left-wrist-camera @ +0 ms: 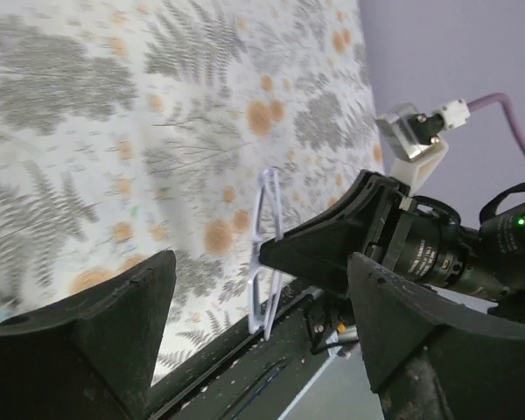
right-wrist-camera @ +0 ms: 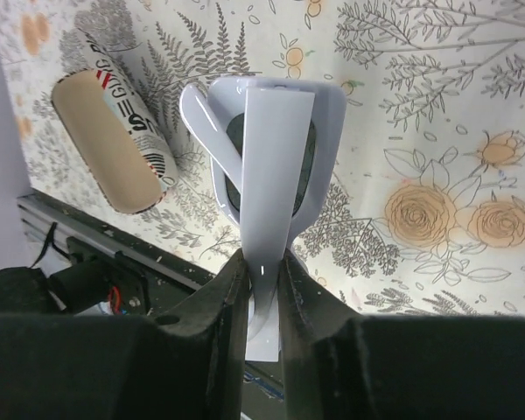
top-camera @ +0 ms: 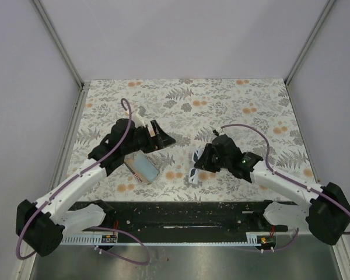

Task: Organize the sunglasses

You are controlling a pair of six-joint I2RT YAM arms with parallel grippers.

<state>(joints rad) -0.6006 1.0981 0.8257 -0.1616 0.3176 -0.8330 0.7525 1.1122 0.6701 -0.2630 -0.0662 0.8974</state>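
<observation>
Right jaws clamp sunglasses point(right-wrist-camera: 271, 175), arm reaching inward.

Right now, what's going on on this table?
The right pincer is shut on the sunglasses, gripping one pale temple. The case lies open on the table beside them, tan inside up and empty. The left pincer is open and holds nothing, just beyond the case. The sunglasses are not in the case yet.
</observation>
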